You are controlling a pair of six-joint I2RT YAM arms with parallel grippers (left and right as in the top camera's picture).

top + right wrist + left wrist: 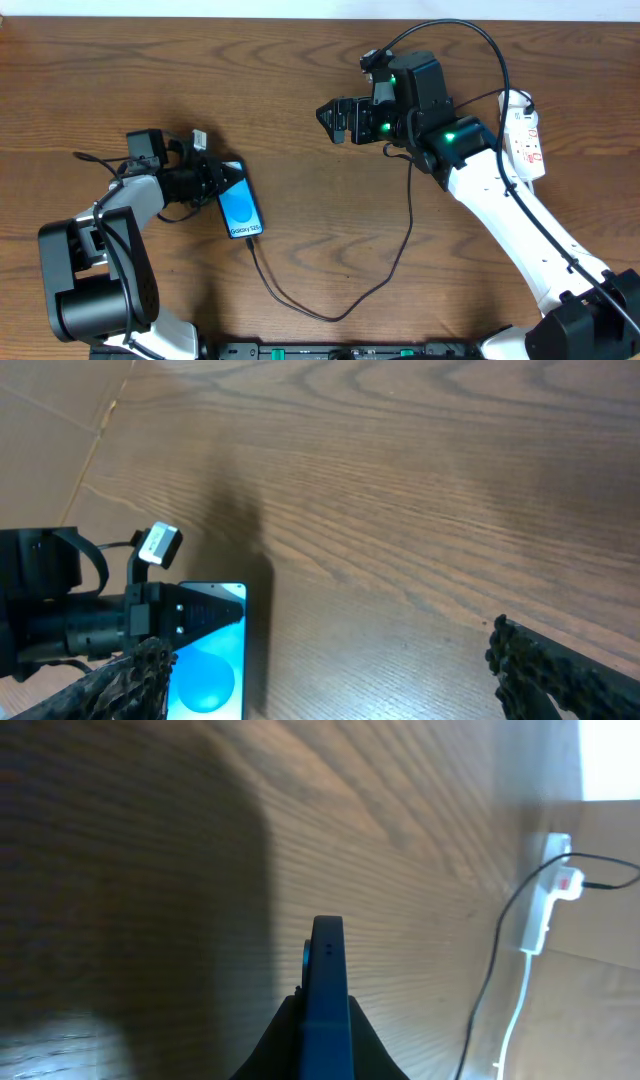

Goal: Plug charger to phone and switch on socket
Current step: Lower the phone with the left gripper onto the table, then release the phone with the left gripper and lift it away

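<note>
Phone point(241, 210) clamped in the left tool point(225, 180); right tool point(330, 120) hangs open, well apart.

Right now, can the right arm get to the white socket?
Probably yes: the socket lies uncovered beside the right arm, but its open fingers point away, so it must swing back.

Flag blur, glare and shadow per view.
Overhead: sharp, even light, the phone screen legible. Left wrist: phone edge close to the lens and soft, broad dark shadow across the table on the left, overexposed patch top right. Right wrist: own fingers blurred at the frame bottom, wood sharp.
</note>
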